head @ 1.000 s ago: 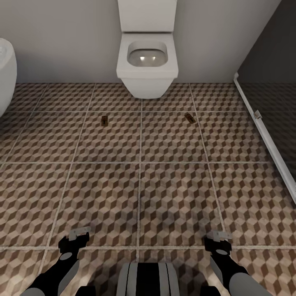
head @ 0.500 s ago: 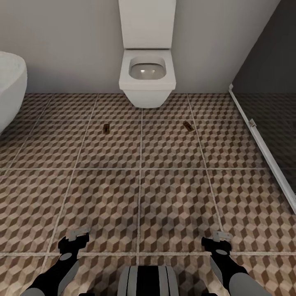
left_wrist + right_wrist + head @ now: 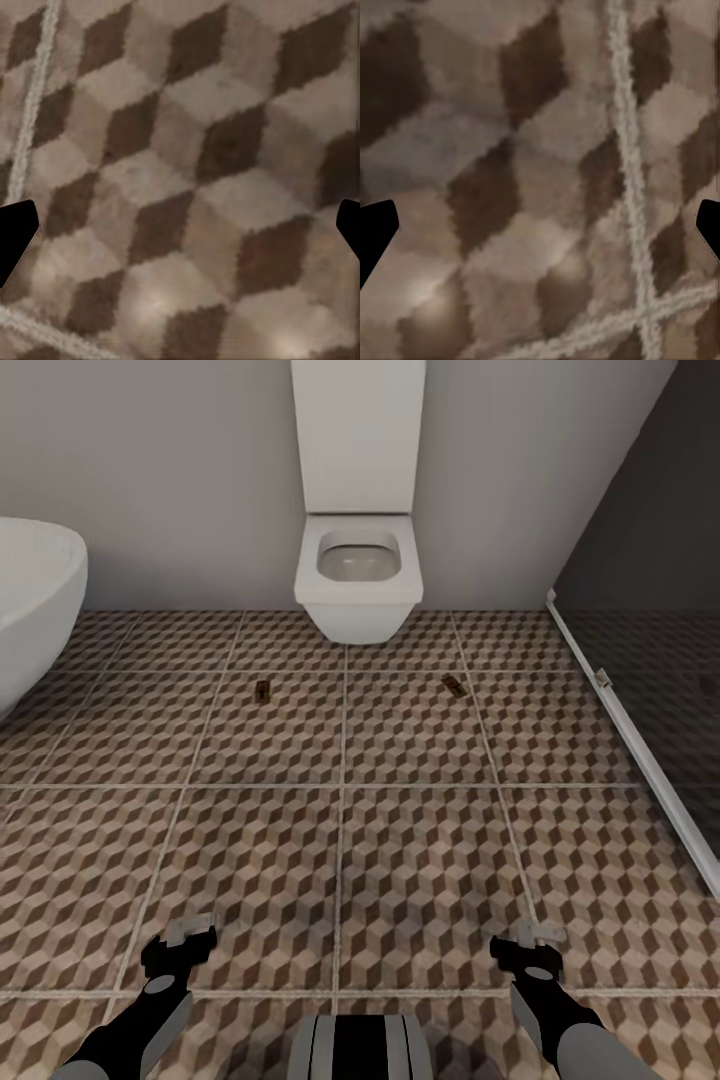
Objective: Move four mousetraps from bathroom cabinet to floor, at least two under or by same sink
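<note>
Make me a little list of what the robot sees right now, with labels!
room: bathroom
floor: cube-pattern tiles
traps: two, flat on the floor; left trap, right trap, apart, either side of the toilet's front
toilet: white, against the wall
tub: white, far left
glass panel: dark, right side
left pincer: open, empty
right pincer: open, empty

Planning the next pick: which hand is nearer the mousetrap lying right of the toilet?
Right. The right hand sits low on the same side as that mousetrap, slightly outboard of it. The left hand is across the floor, farther off diagonally.
</note>
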Available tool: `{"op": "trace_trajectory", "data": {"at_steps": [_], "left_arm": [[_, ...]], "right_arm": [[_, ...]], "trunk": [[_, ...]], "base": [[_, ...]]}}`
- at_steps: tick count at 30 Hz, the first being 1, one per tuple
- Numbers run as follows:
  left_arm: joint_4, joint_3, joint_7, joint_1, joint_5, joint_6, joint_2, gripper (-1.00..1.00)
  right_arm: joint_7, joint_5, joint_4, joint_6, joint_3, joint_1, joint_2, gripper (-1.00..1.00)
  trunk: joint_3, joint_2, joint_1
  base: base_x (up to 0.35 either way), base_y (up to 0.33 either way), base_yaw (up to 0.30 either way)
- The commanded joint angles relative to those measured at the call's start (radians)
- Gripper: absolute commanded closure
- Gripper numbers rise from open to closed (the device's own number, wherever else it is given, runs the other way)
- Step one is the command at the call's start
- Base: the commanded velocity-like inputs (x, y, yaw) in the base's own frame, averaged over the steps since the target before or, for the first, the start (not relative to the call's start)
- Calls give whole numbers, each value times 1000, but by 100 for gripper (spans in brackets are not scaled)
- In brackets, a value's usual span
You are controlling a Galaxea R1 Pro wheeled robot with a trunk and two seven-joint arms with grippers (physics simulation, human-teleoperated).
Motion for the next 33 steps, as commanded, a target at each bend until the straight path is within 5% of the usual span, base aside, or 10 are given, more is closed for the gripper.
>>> {"op": "trace_trajectory", "data": {"at_steps": [1, 33], "left_arm": [[0, -8, 7, -1, 11, -5, 1, -100], [2, -8, 7, -1, 11, -5, 1, -100]], "right_arm": [[-1, 7, 2, -5, -7, -1, 0, -100], [-1, 10, 2, -8, -5, -1, 2, -100]], "trunk": [[3, 0, -1], [127, 8, -15]], "base": [[0, 0, 0], [0, 0, 0]]}}
